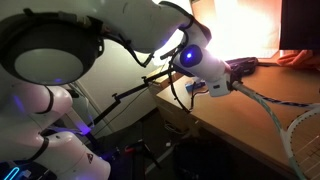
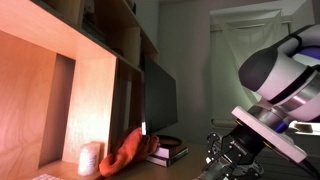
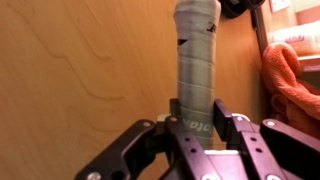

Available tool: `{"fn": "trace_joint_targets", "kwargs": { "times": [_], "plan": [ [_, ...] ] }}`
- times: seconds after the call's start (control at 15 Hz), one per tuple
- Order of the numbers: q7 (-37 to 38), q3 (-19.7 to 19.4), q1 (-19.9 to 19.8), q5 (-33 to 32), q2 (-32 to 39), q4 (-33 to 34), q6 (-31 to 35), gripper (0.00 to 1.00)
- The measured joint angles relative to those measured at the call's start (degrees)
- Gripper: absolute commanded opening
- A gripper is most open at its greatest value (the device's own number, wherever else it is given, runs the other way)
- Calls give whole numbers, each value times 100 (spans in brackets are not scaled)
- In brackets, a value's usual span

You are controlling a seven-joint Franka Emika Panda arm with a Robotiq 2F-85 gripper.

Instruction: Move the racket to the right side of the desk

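My gripper (image 3: 197,116) is shut on the racket's grey taped handle (image 3: 197,50), with a finger on each side of it, in the wrist view. In an exterior view the gripper (image 1: 238,84) holds the racket (image 1: 290,125) above the wooden desk (image 1: 225,125); the white shaft runs to the strung head at the frame's right edge. In the exterior view from the desk's end, the gripper (image 2: 225,160) shows low at the right, dark against the wall; only part of the racket's handle can be made out there.
An orange cloth (image 3: 295,80) lies on the desk near the handle's end, also in an exterior view (image 2: 130,152). A monitor (image 2: 160,100), a dark round object (image 2: 168,148) and a white cylinder (image 2: 90,158) stand by the wooden shelf unit (image 2: 90,80).
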Motion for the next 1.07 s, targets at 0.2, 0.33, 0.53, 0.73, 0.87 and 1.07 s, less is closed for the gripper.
{"fn": "trace_joint_targets", "kwargs": {
  "times": [0.2, 0.33, 0.53, 0.73, 0.87, 1.07],
  "plan": [
    [-107, -103, -13, -174, -18, -168, 0, 11],
    [-361, -285, 115, -148, -100, -395, -1, 11],
    [-709, -872, 605, 77, -428, -759, -80, 11],
    [-834, -1623, 1318, 431, -1012, -975, -366, 11],
    [-846, -2221, 1843, 478, -1365, -1164, -619, 11],
    [-840, -2996, 2423, 442, -1710, -1390, -914, 11]
  ]
}}
